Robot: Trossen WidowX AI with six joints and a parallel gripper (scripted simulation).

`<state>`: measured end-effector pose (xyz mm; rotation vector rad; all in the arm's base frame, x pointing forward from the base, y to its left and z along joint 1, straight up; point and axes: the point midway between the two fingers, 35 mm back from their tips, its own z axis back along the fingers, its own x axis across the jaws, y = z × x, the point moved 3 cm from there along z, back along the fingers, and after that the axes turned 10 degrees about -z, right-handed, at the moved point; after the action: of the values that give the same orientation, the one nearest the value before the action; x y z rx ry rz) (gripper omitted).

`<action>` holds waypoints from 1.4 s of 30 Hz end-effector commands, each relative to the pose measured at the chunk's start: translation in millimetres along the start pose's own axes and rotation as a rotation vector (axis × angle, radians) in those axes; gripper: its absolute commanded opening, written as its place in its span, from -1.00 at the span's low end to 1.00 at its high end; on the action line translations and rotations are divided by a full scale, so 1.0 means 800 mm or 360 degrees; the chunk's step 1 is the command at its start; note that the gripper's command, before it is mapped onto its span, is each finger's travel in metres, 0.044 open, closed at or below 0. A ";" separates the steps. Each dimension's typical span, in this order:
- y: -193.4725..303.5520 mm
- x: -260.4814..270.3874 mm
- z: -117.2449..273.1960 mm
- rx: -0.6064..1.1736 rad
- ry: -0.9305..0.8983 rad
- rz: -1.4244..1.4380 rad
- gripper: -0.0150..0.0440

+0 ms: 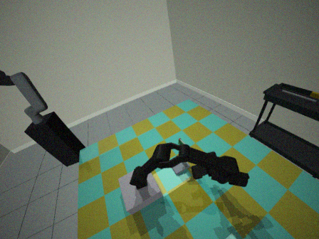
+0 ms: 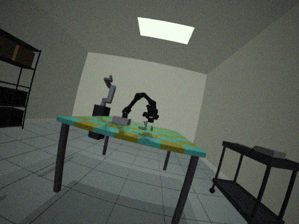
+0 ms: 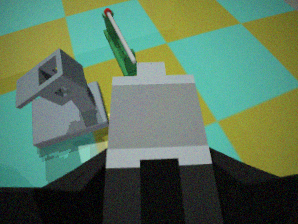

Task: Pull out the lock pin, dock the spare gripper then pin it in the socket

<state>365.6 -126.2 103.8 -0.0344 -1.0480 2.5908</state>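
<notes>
My gripper (image 2: 151, 121) (image 3: 154, 149) is shut on the spare gripper (image 3: 156, 114), a grey block with pale bands, a pale spigot pointing up the wrist view and dark jaws below. It hangs above the table, close to the grey mount (image 1: 181, 168) (image 2: 143, 127) (image 3: 47, 122). The mount's raised, tilted socket (image 3: 72, 62) shows an open square hole with no pin through it. The lock pin (image 3: 121, 37), a white rod with a red end, rests on a green holder (image 1: 181, 142) (image 2: 151, 127) (image 3: 127, 67) beyond the mount. The spigot end overlaps the holder's near end in the wrist view.
A pale block (image 1: 137, 197) (image 2: 121, 120) stands at the arm's base on the checkered table (image 1: 89, 185) (image 2: 173, 147). Off the table are a grey arm on a black pedestal (image 1: 53, 142) (image 2: 101, 110), a dark cart (image 1: 292, 142) (image 2: 247, 197) and a shelf (image 2: 20, 85).
</notes>
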 end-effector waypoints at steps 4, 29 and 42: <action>-0.016 0.009 -0.004 0.0058 -0.0039 -0.0125 -0.49; -0.079 0.066 -0.036 0.0518 -0.0147 -0.0833 -0.49; -0.104 0.099 -0.047 0.0777 -0.0071 -0.1172 -0.49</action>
<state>326.4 -25.3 136.1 0.4439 -0.3456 2.1124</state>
